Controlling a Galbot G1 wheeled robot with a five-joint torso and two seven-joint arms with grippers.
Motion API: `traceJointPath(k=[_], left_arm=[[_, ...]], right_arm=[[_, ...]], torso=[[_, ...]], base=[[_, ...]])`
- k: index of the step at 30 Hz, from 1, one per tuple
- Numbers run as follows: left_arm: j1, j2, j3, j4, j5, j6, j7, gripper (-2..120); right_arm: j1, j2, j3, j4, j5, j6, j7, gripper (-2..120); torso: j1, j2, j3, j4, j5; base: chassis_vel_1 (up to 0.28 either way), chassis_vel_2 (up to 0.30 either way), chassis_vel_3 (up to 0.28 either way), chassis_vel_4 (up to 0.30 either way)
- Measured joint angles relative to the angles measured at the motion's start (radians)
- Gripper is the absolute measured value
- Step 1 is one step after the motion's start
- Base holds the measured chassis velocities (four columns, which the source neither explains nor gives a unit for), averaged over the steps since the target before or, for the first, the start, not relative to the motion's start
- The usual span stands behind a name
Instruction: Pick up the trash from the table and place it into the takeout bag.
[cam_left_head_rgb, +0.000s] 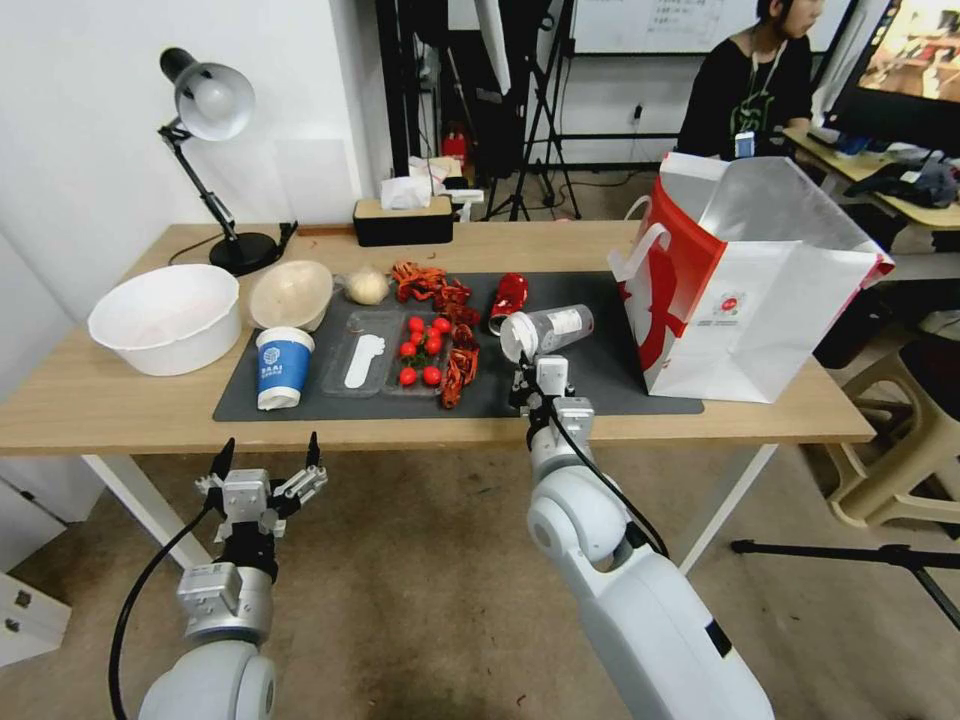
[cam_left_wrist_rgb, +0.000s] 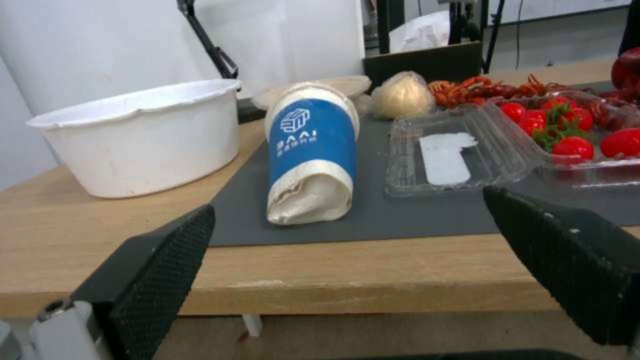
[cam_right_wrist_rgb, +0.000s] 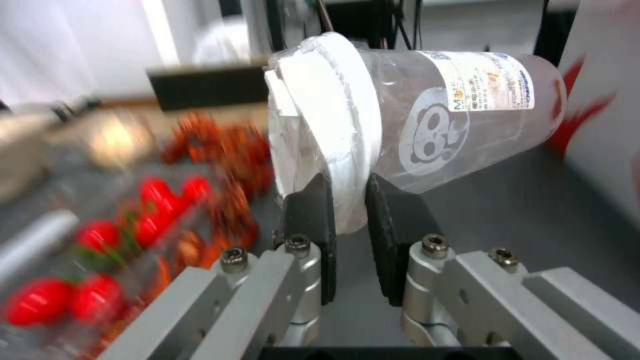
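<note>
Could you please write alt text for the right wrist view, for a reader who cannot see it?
The right gripper pinches the white lid rim of a clear plastic cup lying on its side above the dark mat. Cherry tomatoes blur beside it.

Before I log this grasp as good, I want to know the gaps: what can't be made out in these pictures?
- Inside of the takeout bag: head view, hidden by its own walls.
- Whether the clear plastic cup holds anything: right wrist view, label and white lid cover it; the right gripper pinches the lid rim.
- Cherry tomatoes: right wrist view, blurred.
- Crushed red can: left wrist view, cut off at the edge.
- Left gripper: open, short of the table.
</note>
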Motion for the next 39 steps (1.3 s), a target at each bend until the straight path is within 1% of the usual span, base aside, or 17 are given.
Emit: traceJointPath(k=[1,2,5,7,8,9,10,13,14,16,18,20,24,28,33,38,39], left_arm=[[0.0,0.0,0.0,0.0,0.001,0.001,0.0,100],[0.0,0.0,0.0,0.0,0.001,0.001,0.0,100],[-0.001,0.0,0.002,0.0,0.004,0.002,0.0,100],[-0.001,-0.001,0.002,0.0,0.005,0.002,0.0,100],[-0.001,-0.003,0.005,0.0,0.011,0.003,0.001,100],[0.0,-0.005,0.007,0.0,0.015,0.003,0.001,100],[0.0,-0.005,0.007,0.0,0.015,0.003,0.001,100],[0.001,-0.014,0.014,0.002,0.03,0.003,0.001,100],[0.001,-0.014,0.014,0.002,0.03,0.003,0.001,100],[0.001,-0.02,0.02,0.007,0.044,0.002,0.001,100],[0.001,-0.022,0.023,0.009,0.048,0.002,0.001,100],[0.001,-0.023,0.029,0.011,0.054,0.0,0.001,100],[0.002,-0.023,0.035,0.012,0.059,0.0,0.001,100],[0.005,-0.024,0.036,0.01,0.06,-0.001,0.0,100],[0.008,-0.023,0.035,0.008,0.061,-0.006,0.0,100],[0.009,-0.023,0.03,0.008,0.06,-0.011,-0.001,100],[0.009,-0.023,0.03,0.008,0.06,-0.012,-0.001,100]], right_arm=[[-0.009,-0.016,0.01,0.051,0.003,-0.001,-0.012,10],[-0.009,-0.016,0.01,0.051,0.003,-0.001,-0.012,10],[-0.016,-0.048,0.033,0.13,0.029,-0.004,-0.038,10],[-0.016,-0.051,0.035,0.136,0.033,-0.004,-0.04,10],[0.0,-0.099,0.087,0.215,0.109,-0.002,-0.081,10],[0.016,-0.124,0.111,0.24,0.145,0.002,-0.096,10],[0.016,-0.124,0.111,0.24,0.145,0.002,-0.096,10],[0.073,-0.196,0.189,0.273,0.24,0.016,-0.116,10],[0.073,-0.196,0.189,0.273,0.24,0.016,-0.116,10],[0.113,-0.244,0.258,0.272,0.295,0.018,-0.11,10],[0.124,-0.259,0.287,0.268,0.31,0.014,-0.101,10],[0.146,-0.294,0.354,0.244,0.346,-0.005,-0.061,10],[0.169,-0.333,0.405,0.191,0.368,-0.023,-0.007,10],[0.197,-0.347,0.421,0.133,0.376,-0.049,0.038,10],[0.222,-0.338,0.416,0.076,0.38,-0.076,0.071,10],[0.238,-0.324,0.406,0.055,0.39,-0.095,0.094,10],[0.239,-0.322,0.402,0.055,0.391,-0.098,0.096,14]], torso=[[0.0,0.0,0.0,0.0,0.0001],[0.0,0.0,0.0,0.0,0.0001],[0.0,0.0,0.0,-0.0001,0.0],[0.0,0.0,0.0,-0.0001,0.0],[0.0,0.0,0.0,-0.0001,0.0001],[0.0,0.0,0.0,0.0,0.0],[0.0,0.0,0.0,0.0,0.0],[0.0,0.0,0.0,0.0,0.0003],[0.0,0.0,0.0,0.0,0.0003],[0.0,0.0,0.0,0.0002,0.0],[0.0,0.0,0.0,0.0,0.0],[0.0,0.0,0.0,-0.0001,0.0001],[0.0,0.0,0.0,-0.0002,0.0002],[0.0,0.0,0.0,-0.0001,0.0002],[0.0,0.0,0.0,0.0,0.0001],[0.0,0.0,0.0,0.0001,-0.0001],[0.0,0.0,0.0,0.0001,0.0]], base=[[0.0,0.0,0.0,0.0],[0.0,0.0,0.0,0.0],[0.0,0.0,0.0,0.0],[0.0,0.0,0.0,0.0],[0.0,0.0,0.0,0.0],[0.0,0.0,0.0,0.0],[0.0,0.0,0.0,0.0],[0.0,0.0,0.0,0.0],[0.0,0.0,0.0,0.0],[0.0,0.0,0.0,0.0],[0.0,0.0,0.0,0.0],[0.0,0.0,0.0,0.0],[0.0,0.0,0.0,0.0],[0.0,0.0,0.0,0.0],[0.0,0.0,0.0,0.0],[0.0,0.0,0.0,0.0],[0.0,0.0,0.0,0.0]])
